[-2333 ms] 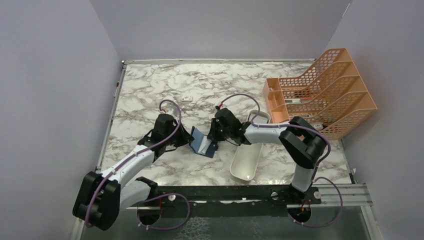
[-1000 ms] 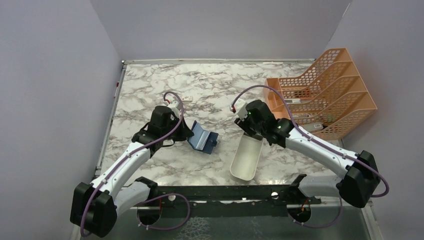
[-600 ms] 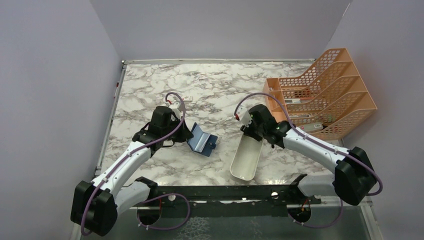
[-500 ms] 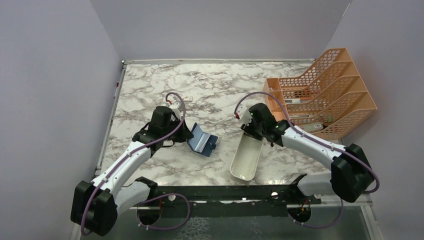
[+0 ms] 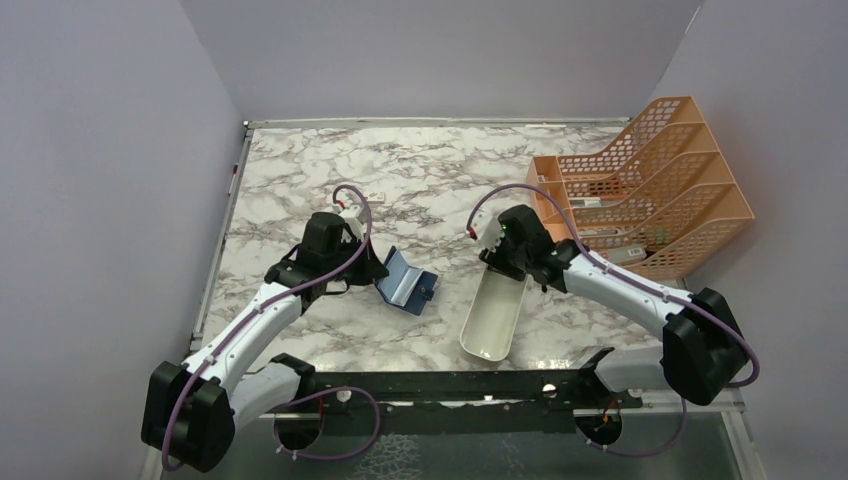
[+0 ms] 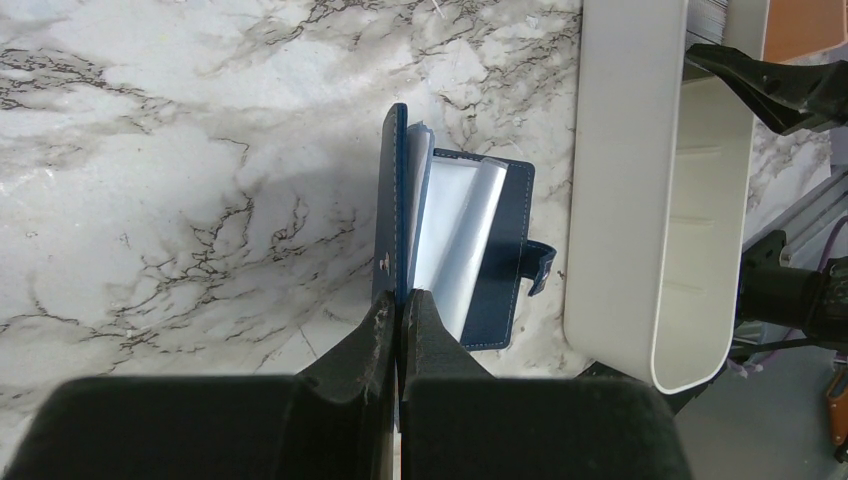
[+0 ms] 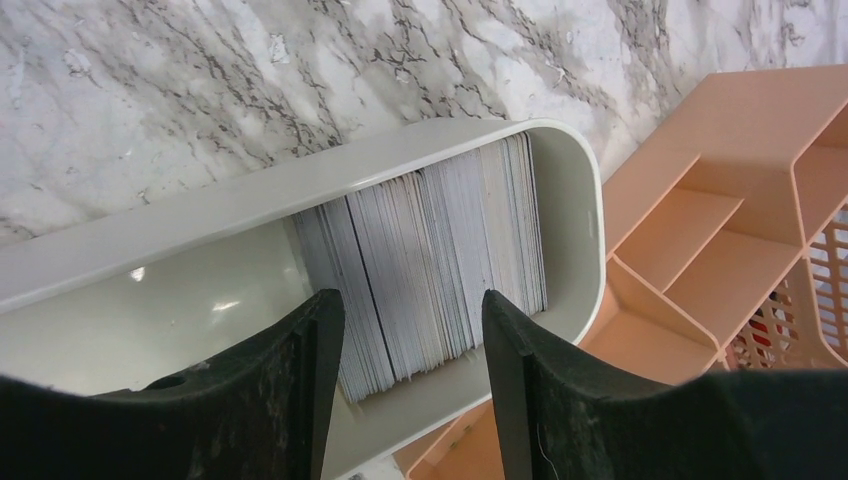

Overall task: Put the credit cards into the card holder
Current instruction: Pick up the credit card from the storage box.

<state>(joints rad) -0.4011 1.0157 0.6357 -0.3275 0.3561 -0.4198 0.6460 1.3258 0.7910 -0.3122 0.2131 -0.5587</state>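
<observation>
The navy card holder lies open on the marble, one panel flat and the other raised on edge. My left gripper is shut on the raised panel's near edge; in the left wrist view its fingers pinch that panel of the card holder, with clear sleeves showing inside. The credit cards stand on edge as a thick grey stack at the far end of the white tray. My right gripper hangs open just above the stack, a finger on each side, touching nothing.
The long white tray lies right of the card holder, its far end under my right gripper. An orange mesh file rack stands at the back right, close to the tray's far end. A tiny white block lies behind my left arm.
My right arm swung from beside the card holder to the tray's far end and is still moving slowly over the cards, jaws opening wide. The left gripper kept its hold while rising a little and turning.
</observation>
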